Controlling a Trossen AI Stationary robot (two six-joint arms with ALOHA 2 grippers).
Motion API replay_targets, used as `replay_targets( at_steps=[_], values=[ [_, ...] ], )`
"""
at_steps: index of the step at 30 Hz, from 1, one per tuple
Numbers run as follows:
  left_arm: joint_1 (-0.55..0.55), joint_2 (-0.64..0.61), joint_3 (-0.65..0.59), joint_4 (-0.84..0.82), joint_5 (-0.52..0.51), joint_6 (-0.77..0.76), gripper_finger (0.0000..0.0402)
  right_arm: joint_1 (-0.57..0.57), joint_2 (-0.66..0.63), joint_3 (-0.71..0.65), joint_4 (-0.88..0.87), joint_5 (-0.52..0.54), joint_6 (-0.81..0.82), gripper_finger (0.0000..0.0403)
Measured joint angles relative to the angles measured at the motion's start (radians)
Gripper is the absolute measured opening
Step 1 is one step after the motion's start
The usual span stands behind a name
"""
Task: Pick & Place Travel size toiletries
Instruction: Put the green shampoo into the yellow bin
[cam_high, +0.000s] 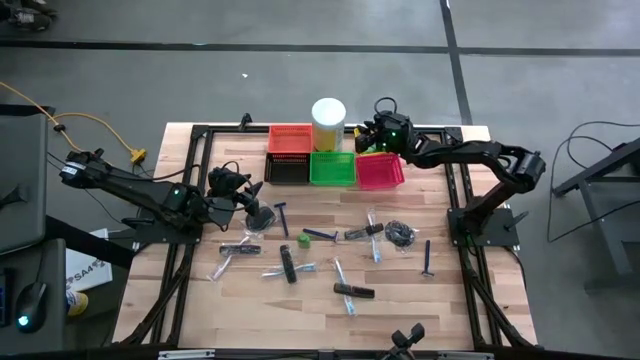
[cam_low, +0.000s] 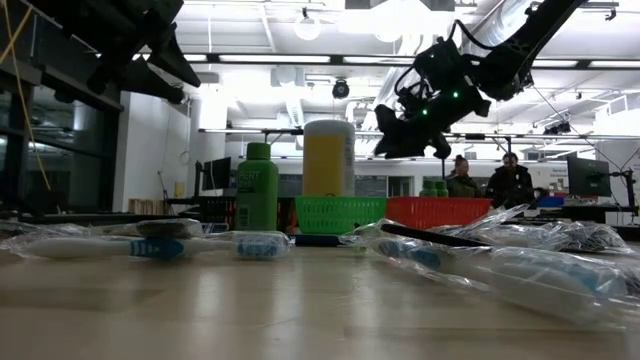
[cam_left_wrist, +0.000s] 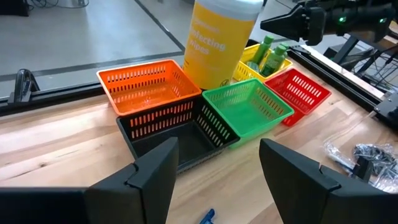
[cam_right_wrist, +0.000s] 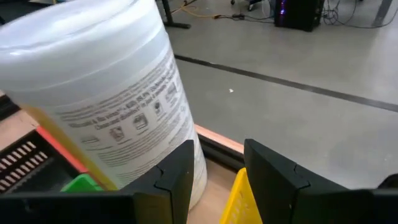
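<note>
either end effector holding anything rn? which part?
Nothing held. Left end effector is open and empty, facing the baskets. Right end effector is open above the yellow basket, nothing between its fingers.

5 baskets (cam_left_wrist: 249, 112), 1 wipes tub (cam_high: 328, 122), 3 razors (cam_high: 283, 217).

The pale wooden plank bench top (cam_high: 330, 310) looks smooth with a soft shine. The small orange, black, green and red baskets (cam_left_wrist: 249, 109) are shiny plastic mesh. The tall white and yellow plastic tub (cam_right_wrist: 112, 99) has a smooth printed label. Clear crinkly wrap covers the white-blue toothbrushes (cam_low: 160, 246).
</note>
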Motion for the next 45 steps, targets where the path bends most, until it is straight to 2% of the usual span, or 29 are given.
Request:
replay_targets(
  at_steps=[9,19,25,33,39,45],
  values=[
    [0.000,0.000,0.000,0.000,0.000,-0.001,0.0225,-0.002,-0.081,0.000,-0.032,-0.007,-0.076,0.0135],
    [0.000,0.000,0.000,0.000,0.000,-0.027,0.0225,-0.033,-0.166,0.000,-0.084,-0.179,-0.080,0.0135],
    [0.000,0.000,0.000,0.000,0.004,-0.047,0.0225,-0.047,-0.214,0.000,-0.158,-0.223,-0.097,0.0135],
    [0.000,0.001,0.000,-0.005,0.094,-0.044,0.0225,-0.047,-0.220,0.000,-0.190,-0.317,-0.114,0.0135],
    [0.000,0.001,0.000,-0.007,0.118,-0.042,0.0225,-0.047,-0.224,0.000,-0.218,-0.381,-0.136,0.0135],
    [0.000,0.001,0.000,-0.007,0.118,-0.042,0.0225,-0.047,-0.264,0.000,-0.217,-0.397,-0.140,0.0135]
  ],
)
